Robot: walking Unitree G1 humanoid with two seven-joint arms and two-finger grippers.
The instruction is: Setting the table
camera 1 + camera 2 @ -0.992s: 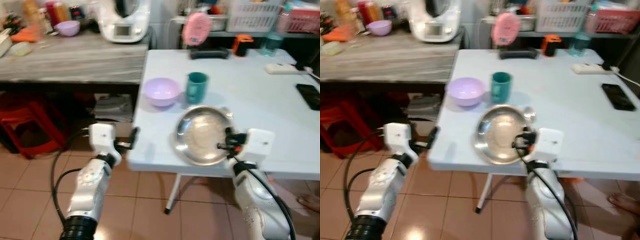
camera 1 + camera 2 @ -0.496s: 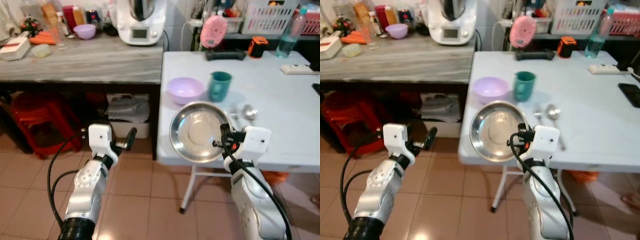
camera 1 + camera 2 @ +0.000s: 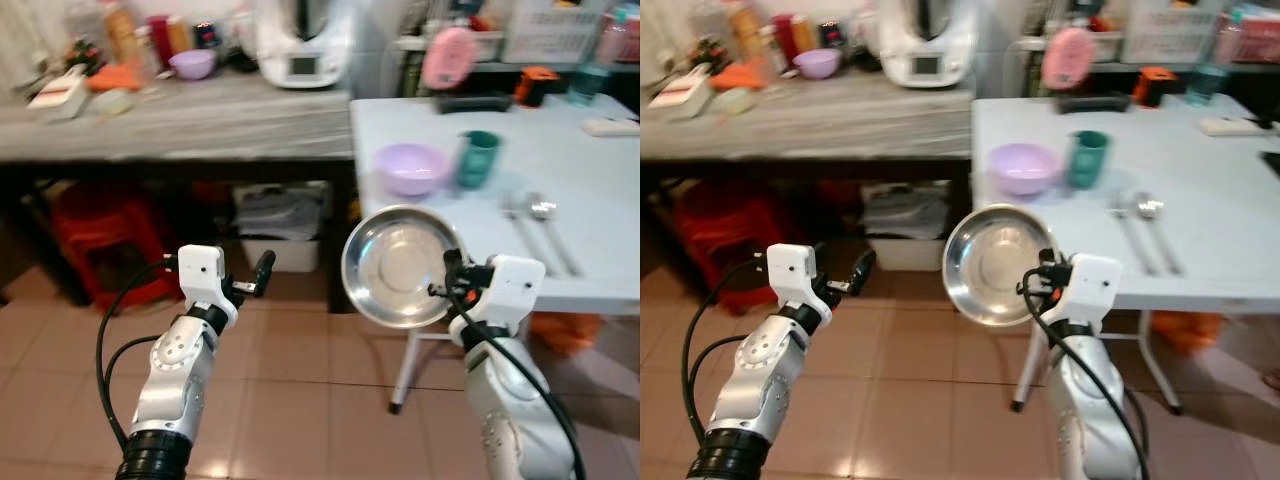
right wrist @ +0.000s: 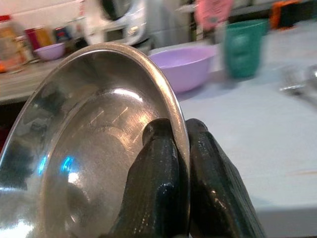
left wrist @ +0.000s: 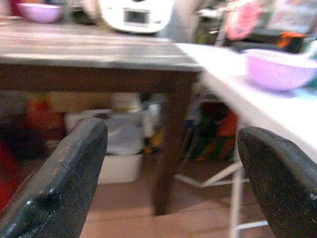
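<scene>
The right pincer [image 3: 447, 281] was clamped on the rim of a round stainless-steel plate [image 3: 395, 266], one black finger on each face of the rim, as the right wrist view showed [image 4: 166, 183]. The plate was held tilted, its shiny hollow turned toward the camera, in the air just off the near left corner of the pale blue bench [image 3: 590, 180] and over the tiled floor [image 3: 300, 400].

On the bench stood a lilac bowl [image 3: 411, 168] with a teal cup [image 3: 477, 158] just beside it to the right. A fork [image 3: 520, 225] and a spoon [image 3: 548, 225] lay side by side further right, handles toward the near edge. A pink object [image 3: 449, 56] and an orange-and-black object [image 3: 536, 85] stood at the far edge.

The left pincer [image 3: 262, 272] hung over the floor, well apart from the bench; its two fingers [image 5: 59, 183] were spread wide and held nothing.

To the left ran a grey wood-grain counter [image 3: 180, 110] carrying a white kitchen appliance [image 3: 300, 40], a small purple bowl [image 3: 193, 64] and bottles. A red stool [image 3: 95, 245] and a white box [image 3: 270, 250] sat beneath it.
</scene>
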